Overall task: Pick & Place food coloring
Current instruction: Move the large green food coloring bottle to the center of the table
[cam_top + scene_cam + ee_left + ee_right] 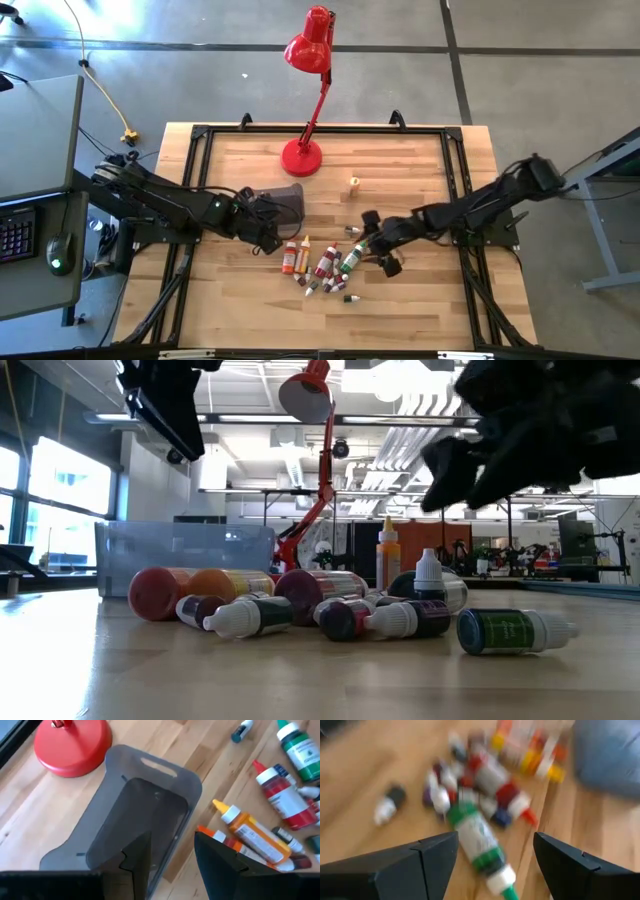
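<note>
Wooden table; food coloring clustered centrally.

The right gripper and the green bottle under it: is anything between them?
No. In the right wrist view the open right gripper frames the green bottle, and nothing lies between.

A cluster of small plastic food coloring squeeze bottles lies on its side on the wooden tabletop, many touching. Colours include red, orange-yellow, green and dark maroon, with white or coloured caps. One small orange-yellow bottle stands upright, well apart.
</note>
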{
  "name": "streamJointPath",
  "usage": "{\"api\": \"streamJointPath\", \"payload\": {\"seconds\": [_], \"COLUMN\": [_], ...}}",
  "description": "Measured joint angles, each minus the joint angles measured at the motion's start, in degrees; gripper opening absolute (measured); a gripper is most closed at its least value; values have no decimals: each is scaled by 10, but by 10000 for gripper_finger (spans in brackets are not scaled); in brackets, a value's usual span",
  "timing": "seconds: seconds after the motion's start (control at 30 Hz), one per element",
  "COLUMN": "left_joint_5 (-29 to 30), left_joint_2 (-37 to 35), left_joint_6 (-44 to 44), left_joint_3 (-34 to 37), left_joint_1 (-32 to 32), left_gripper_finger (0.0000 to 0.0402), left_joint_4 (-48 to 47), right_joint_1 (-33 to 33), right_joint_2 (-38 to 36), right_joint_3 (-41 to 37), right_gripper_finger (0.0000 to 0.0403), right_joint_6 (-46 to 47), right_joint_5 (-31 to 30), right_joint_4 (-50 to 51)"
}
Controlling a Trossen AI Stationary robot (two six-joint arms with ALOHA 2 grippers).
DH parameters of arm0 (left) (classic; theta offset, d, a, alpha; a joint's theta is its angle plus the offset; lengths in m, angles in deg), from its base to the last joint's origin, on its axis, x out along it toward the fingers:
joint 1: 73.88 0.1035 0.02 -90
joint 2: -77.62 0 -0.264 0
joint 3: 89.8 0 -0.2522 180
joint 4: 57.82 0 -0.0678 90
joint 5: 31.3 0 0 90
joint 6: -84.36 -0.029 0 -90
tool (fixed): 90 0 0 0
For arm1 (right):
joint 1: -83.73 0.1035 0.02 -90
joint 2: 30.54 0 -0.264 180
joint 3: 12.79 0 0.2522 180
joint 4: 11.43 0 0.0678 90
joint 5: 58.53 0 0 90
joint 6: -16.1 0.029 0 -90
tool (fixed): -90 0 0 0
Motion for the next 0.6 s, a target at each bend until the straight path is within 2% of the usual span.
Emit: {"api": "streamJointPath", "payload": {"seconds": [0.1,0.17,0.33,0.47,0.6], "left_joint_5": [0,0,0,0,0], "left_joint_2": [0,0,0,0,0], "left_joint_6": [0,0,-5,-6,-7], "left_joint_3": [0,0,0,0,0], "left_joint_1": [0,0,0,0,0], "left_gripper_finger": [145,145,145,145,145], "left_joint_4": [13,25,25,25,25], "right_joint_1": [-7,-10,-5,-13,-22], "right_joint_2": [56,88,144,174,198], "right_joint_3": [67,102,169,208,222], "right_gripper_finger": [254,253,245,236,227], "right_joint_6": [-4,-9,-77,-91,-104], "right_joint_5": [-6,-7,-17,-18,-14], "right_joint_4": [135,191,254,318,323]}}
